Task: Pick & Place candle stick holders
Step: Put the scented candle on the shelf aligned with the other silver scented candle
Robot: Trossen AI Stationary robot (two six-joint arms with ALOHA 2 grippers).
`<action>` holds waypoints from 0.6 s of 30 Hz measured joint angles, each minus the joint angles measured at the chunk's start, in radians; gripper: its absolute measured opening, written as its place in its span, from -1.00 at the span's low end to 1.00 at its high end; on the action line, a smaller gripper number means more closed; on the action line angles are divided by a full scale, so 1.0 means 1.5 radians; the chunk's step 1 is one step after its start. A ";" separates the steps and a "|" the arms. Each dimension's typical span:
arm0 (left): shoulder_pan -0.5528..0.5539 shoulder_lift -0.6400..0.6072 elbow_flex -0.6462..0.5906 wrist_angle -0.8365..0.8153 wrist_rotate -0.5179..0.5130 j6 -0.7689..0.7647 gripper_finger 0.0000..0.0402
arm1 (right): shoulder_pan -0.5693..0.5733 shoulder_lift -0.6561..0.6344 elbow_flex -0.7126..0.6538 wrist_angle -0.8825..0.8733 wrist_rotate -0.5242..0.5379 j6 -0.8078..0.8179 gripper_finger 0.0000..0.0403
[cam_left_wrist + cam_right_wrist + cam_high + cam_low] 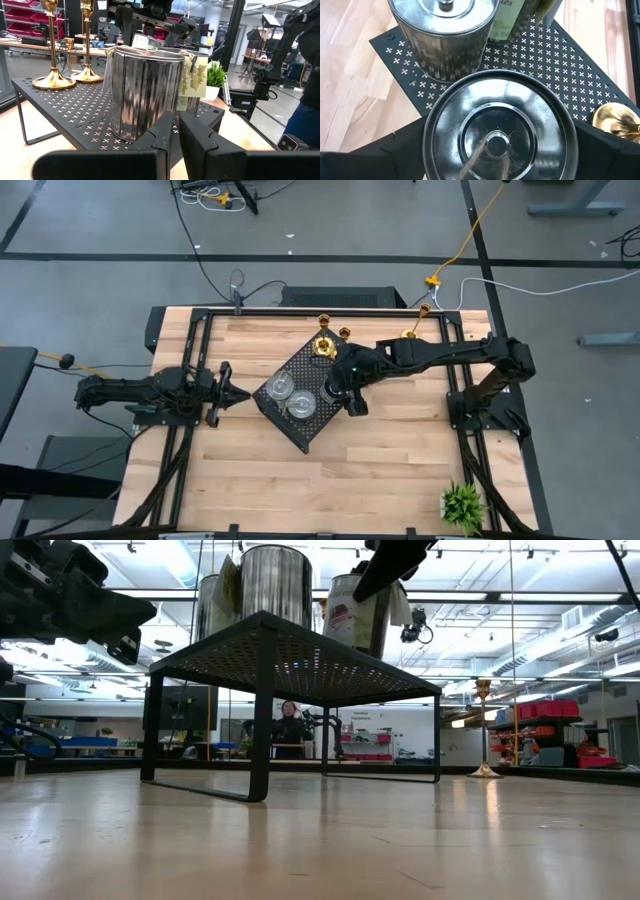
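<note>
- The right gripper (345, 395) stands over the 3 o'clock corner of the black perforated tray (300, 430). Its fingers are spread wide and clasp the held silver holder (500, 135), one finger on each side of its round lid.
- In the low view, the held silver holder appears to rest on the tray top, with the right arm coming down onto it from above.
- Just beside it, toward 9 o'clock, two other silver holders (277, 390) (300, 402) stand upright on the tray, close together. A paper tag (195, 77) hangs on one of them.
- At the tray's 12 o'clock corner, two gold holders (52, 75) (86, 72) stand upright side by side, round bases on the perforated top.
- A third gold holder (485, 740) stands upright on the table (400, 470), off the tray, toward 2 o'clock from it and near the table's far rail.
- The left gripper (228, 392) hovers at 9 o'clock from the tray, apart from it and pointing at it. Its fingers are drawn nearly together and grasp nothing.
- A small green plant (462, 502) sits at the table's 5 o'clock corner, well apart from the tray.
- Beyond the table, a person (290, 725) shows in the room under the tray's top.
</note>
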 joint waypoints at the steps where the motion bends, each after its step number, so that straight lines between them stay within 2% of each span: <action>1: 0.000 0.000 0.000 0.000 0.000 0.000 -0.80 | 0.000 0.000 0.000 0.000 0.000 0.000 0.83; 10: 0.000 0.000 0.000 -0.001 0.000 0.000 -0.80 | 0.000 0.000 0.000 0.005 0.001 -0.001 0.83; 18: 0.000 0.000 0.000 0.000 0.000 0.000 -0.80 | 0.000 0.001 -0.001 0.021 0.003 -0.001 0.97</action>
